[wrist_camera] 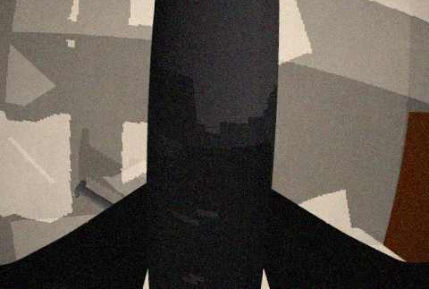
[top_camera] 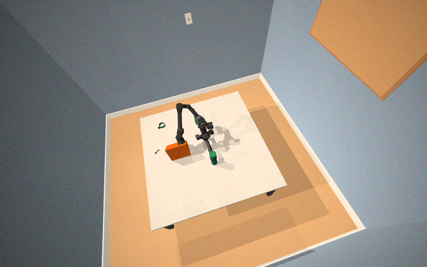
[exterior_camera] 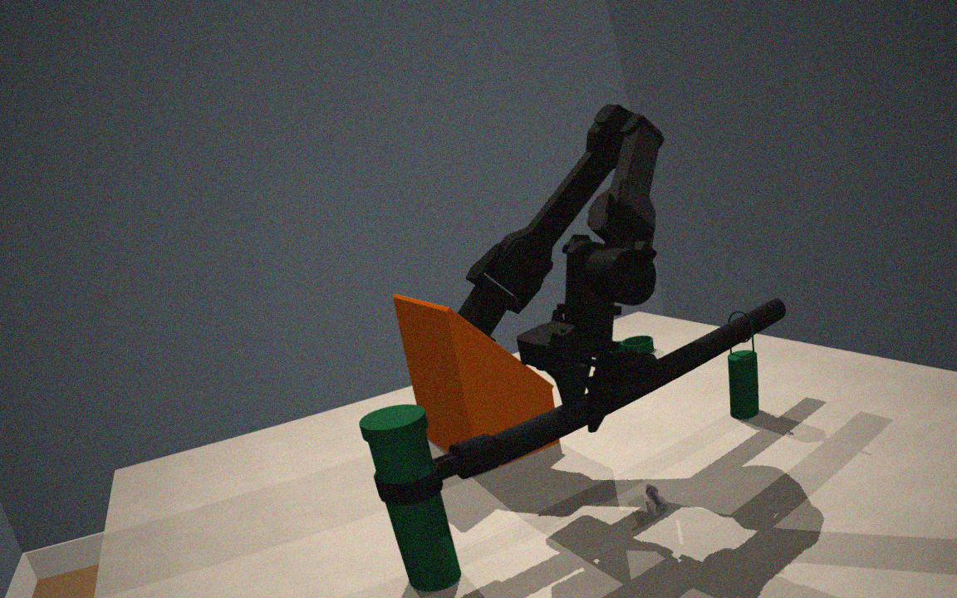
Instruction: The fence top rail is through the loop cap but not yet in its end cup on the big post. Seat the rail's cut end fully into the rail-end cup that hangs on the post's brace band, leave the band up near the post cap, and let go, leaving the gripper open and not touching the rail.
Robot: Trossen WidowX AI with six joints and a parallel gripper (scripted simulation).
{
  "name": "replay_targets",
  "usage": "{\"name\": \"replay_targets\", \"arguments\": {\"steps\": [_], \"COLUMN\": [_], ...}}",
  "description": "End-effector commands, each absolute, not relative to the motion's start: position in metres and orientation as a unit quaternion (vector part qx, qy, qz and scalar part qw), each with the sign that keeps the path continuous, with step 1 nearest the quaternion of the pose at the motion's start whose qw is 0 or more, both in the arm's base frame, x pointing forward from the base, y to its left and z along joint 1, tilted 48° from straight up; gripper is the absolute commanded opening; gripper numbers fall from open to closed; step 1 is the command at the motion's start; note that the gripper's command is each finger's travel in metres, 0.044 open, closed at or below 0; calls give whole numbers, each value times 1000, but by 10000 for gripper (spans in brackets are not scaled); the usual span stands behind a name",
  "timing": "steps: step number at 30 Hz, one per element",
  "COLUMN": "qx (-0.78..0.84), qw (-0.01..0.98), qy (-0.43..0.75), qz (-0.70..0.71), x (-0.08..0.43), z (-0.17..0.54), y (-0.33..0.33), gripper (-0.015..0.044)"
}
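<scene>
The black rail (top_camera: 209,146) (exterior_camera: 698,353) (wrist_camera: 216,56) slants through the wire loop of the loop cap (exterior_camera: 742,356) on the small green post (exterior_camera: 743,390) (top_camera: 195,120). My gripper (exterior_camera: 586,407) (wrist_camera: 206,194) is shut on the rail at mid-length. The rail's near end meets the rail-end cup (exterior_camera: 473,455) in line, with no gap showing in the exterior view; how deep it sits inside cannot be told. The cup hangs on the brace band (exterior_camera: 409,489), around the big green post (exterior_camera: 434,550) (top_camera: 214,162), a little below the post cap (exterior_camera: 393,418) (top_camera: 212,154). The wrist view hides the cup.
The orange block (top_camera: 178,152) (exterior_camera: 429,371) stands beside the rail, under the arm's base. A green ring part (top_camera: 158,127) (exterior_camera: 636,348) lies behind the gripper. A grey bolt (exterior_camera: 655,499) (wrist_camera: 96,194) lies below the rail. A small dark pin (top_camera: 156,151) lies left of the block.
</scene>
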State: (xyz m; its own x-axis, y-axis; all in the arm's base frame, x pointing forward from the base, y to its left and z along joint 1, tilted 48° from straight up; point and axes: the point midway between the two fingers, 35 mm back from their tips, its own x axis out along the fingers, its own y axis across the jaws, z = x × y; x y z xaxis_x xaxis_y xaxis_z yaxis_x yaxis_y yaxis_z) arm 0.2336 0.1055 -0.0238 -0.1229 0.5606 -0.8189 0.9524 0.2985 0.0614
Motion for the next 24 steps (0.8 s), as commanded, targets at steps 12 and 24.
{"name": "replay_targets", "arguments": {"steps": [12,24], "qx": [534,536], "qw": [391,386], "qy": [704,708], "qz": [-256,-252], "x": [234,233], "z": [-32,-30], "y": [98,102], "gripper": [0,0]}}
